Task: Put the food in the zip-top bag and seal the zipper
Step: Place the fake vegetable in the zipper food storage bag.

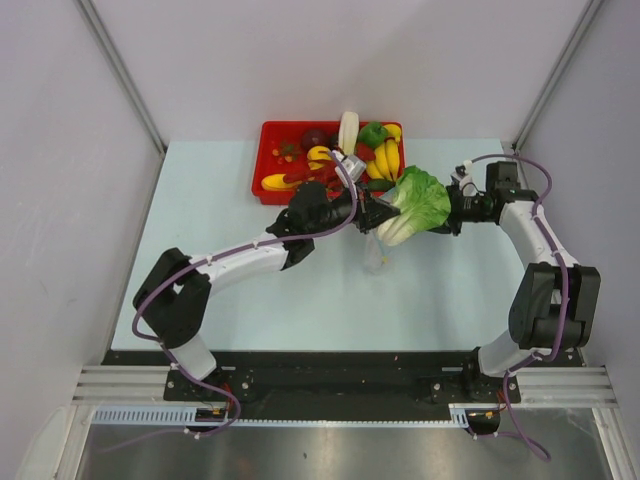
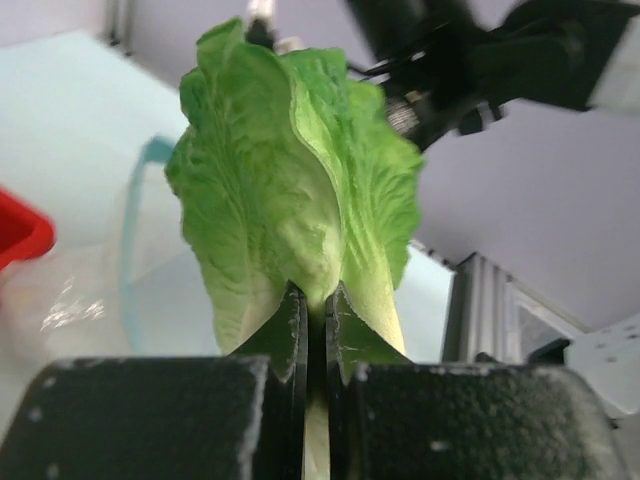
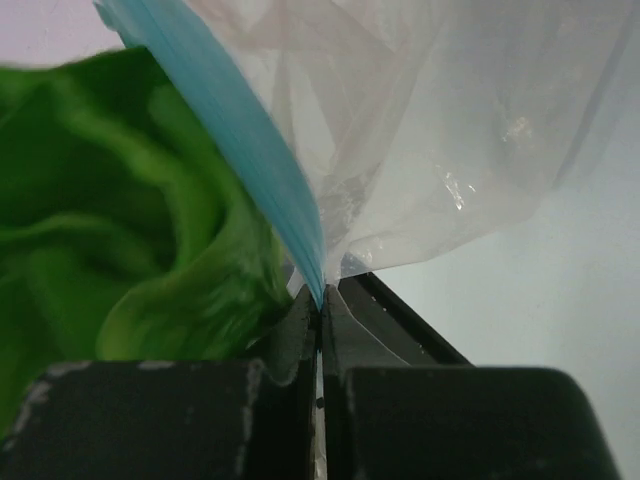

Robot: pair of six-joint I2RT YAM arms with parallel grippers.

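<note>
- Both are clenching: left gripper point(image 2: 315, 305) is holding the hard-looking cabbage point(image 2: 290, 180) by its stem.
- Floppy zip-top bag point(image 3: 450, 150) is hanging from the right gripper point(image 3: 320, 300), pinched at its zipper point(image 3: 250, 170).

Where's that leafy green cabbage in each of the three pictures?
Top external: cabbage right of centre, near the red tray.
Left wrist: fills the middle, upright, stem pinched by the left gripper.
Right wrist: blurred green mass at left.
Shared landmark: the clear zip-top bag just beside it.
</note>
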